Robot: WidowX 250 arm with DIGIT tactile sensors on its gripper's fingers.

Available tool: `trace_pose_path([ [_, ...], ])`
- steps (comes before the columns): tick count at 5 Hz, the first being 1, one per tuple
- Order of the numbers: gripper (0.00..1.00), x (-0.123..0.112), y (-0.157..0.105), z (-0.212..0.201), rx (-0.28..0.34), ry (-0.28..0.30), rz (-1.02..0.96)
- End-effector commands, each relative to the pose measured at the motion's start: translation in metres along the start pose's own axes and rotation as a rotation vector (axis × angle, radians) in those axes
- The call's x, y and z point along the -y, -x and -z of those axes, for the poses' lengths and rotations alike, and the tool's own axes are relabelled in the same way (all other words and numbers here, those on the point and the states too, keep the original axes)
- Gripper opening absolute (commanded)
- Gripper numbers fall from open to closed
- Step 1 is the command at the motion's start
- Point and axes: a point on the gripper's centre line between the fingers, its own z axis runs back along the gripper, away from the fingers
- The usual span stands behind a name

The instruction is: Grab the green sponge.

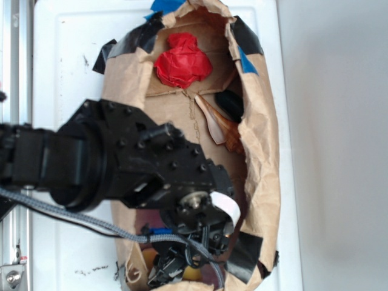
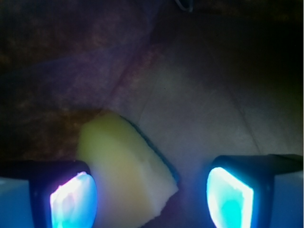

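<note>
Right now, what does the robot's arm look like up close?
The arm is chunky matte black, studded with small round screws. A grey braided cable runs along it, and a white label sits near the wrist. In the wrist view, the jaws' pads glow bluish in dark frames.

Robot test bench, white board (image 1: 73,54), taped brown paper bag (image 1: 267,145), metal rail (image 1: 18,60)

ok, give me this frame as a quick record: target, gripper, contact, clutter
target: green sponge, yellow foam with a dark edge, lying on the brown paper
gripper: gripper open, fingers on either side of the sponge
contact: sponge sits nearer the left finger in the wrist view; touching or not, cannot tell
clutter: red paper wad at the far end, dark oblong object near the paper's edge
</note>
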Motion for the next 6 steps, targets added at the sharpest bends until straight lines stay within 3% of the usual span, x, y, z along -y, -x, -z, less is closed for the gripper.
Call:
trace_pose_path([
  [1,0.84,0.016,0.006,0.003,-0.024,-0.009,0.106],
  [2,0.00,0.012,0.005,0.000,-0.006,-0.015,0.089],
  [6,0.00,0.002,0.005,-0.015,0.065,-0.008,0.078],
])
